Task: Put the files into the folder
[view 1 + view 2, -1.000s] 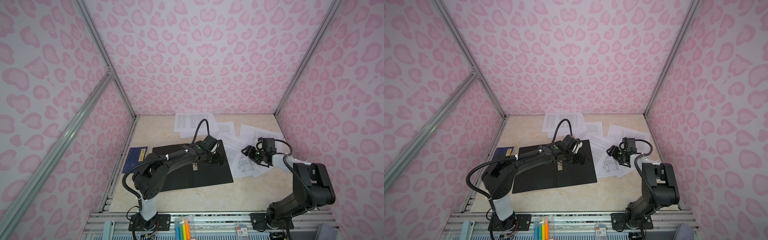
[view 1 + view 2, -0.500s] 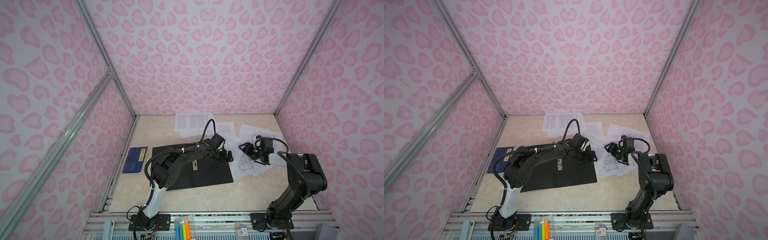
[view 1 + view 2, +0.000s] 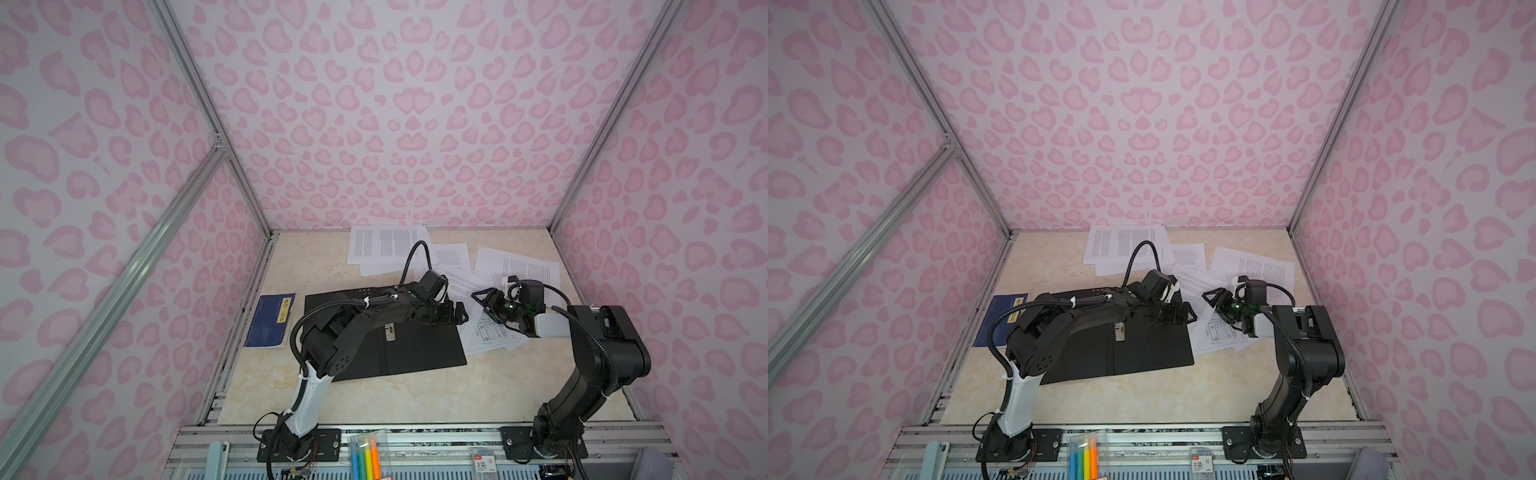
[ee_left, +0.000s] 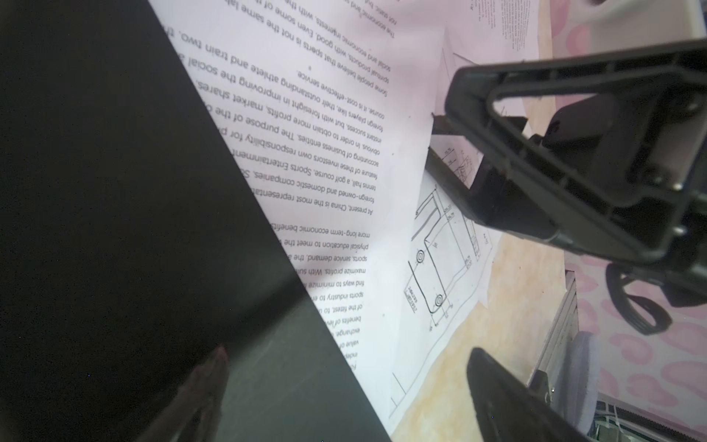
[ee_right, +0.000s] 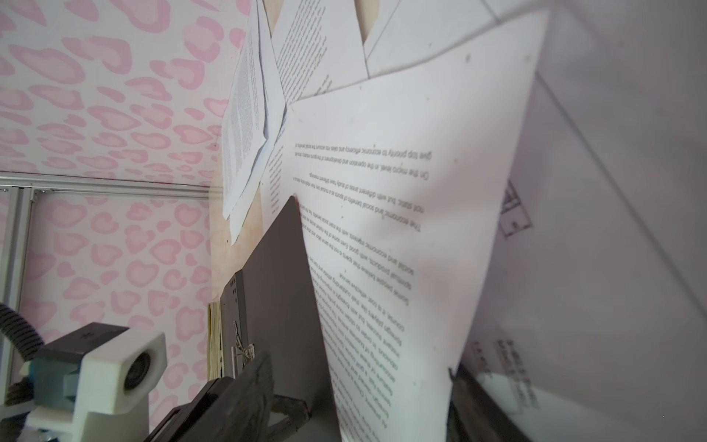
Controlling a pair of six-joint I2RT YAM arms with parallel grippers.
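At the middle of the counter (image 3: 374, 399) in both top views, the folder (image 3: 395, 353) (image 3: 1142, 353) lies opened flat, black inside up. Its long axis runs left to right across the frame, the right end tipped slightly toward the back wall. Its spine, with a metal clip (image 3: 388, 328), runs far to near.

The files (image 3: 386, 243) (image 3: 1125, 245) are spread on the counter from upper centre to the right of the folder, lying at mixed angles. A blue booklet (image 3: 270, 320) sits just left of the folder.

The left claw (image 3: 459, 313) (image 3: 1183, 316) hangs over the folder's right edge, spread wide and empty. The right claw (image 3: 486, 307) (image 3: 1214, 303) faces it over the papers.

The left wrist view shows a printed sheet (image 4: 325, 153) tucked under the folder's edge, beside a drawing sheet (image 4: 440, 268). Only the right wrist view shows that printed sheet (image 5: 401, 229) curling upward. Whether the right claw pinches it, I cannot tell.
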